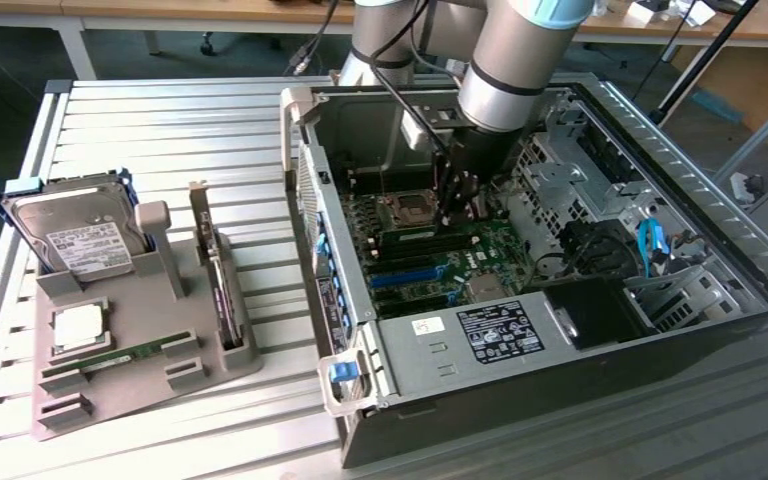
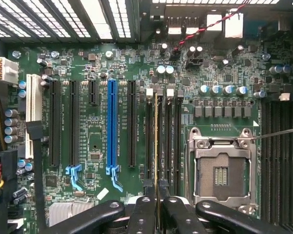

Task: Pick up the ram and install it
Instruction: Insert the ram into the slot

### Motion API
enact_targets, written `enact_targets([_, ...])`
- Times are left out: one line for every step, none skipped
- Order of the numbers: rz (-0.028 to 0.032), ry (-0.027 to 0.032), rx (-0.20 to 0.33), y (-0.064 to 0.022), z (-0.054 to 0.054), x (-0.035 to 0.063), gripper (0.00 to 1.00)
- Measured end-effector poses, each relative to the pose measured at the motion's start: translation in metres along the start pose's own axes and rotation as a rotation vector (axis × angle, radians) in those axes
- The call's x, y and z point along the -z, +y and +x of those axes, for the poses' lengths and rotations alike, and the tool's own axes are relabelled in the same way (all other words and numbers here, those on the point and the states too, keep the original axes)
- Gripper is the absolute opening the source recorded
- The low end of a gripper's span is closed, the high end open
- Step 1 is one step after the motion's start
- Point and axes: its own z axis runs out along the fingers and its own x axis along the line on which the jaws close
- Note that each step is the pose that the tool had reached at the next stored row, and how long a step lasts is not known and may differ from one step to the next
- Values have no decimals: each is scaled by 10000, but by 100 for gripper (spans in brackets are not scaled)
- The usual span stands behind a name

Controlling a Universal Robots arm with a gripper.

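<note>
The ram (image 2: pixel 156 141) appears edge-on in the wrist view as a thin tan line running straight away from my fingertips. It stands in line with the black memory slots (image 2: pixel 168 141), beside the empty CPU socket (image 2: pixel 222 170). Whether it is touching a slot I cannot tell. My gripper (image 2: pixel 156 194) is shut on the near end of the ram, one black finger (image 2: pixel 147 204) on each side. In the exterior view the gripper (image 1: pixel 462 205) reaches down inside the open computer case (image 1: pixel 357 330), just above the green motherboard (image 1: pixel 454 262).
A grey holder (image 1: pixel 211 375) on the slatted table carries a silver hard drive (image 1: pixel 77 235), an upright expansion card (image 1: pixel 217 280) and a green strip (image 1: pixel 104 358). Case walls, drive cages (image 1: pixel 584 180) and cables (image 1: pixel 644 245) surround the arm. A blue slot (image 2: pixel 112 129) lies beside the black ones.
</note>
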Motion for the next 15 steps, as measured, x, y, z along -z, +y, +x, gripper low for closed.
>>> enact_targets([0, 1, -1, 0, 2, -7, 13])
enact_targets([-1, 8, 0, -1, 3, -9, 13])
enact_targets([-1, 9, 0, -1, 3, -9, 13])
enact_targets([0, 9, 1, -1, 3, -10, 13])
enact_targets([2, 6, 2, -2, 11, -12, 13])
enact_targets([1, 8, 2, -2, 19, -11, 13])
enact_targets([0, 8, 1, -1, 27, -11, 13])
enact_targets([0, 8, 0, -1, 31, -12, 13])
enact_targets([0, 10, -1, -1, 31, -12, 13])
enact_targets([0, 11, 0, -1, 31, -13, 13])
enact_targets([1, 9, 1, -2, 31, -22, 13])
enact_targets([0, 10, 1, -2, 31, -30, 13])
enact_targets([0, 12, 1, -3, 32, -37, 13])
enact_targets([0, 12, 1, -3, 32, -44, 13])
enact_targets([0, 13, 1, -3, 32, -48, 13])
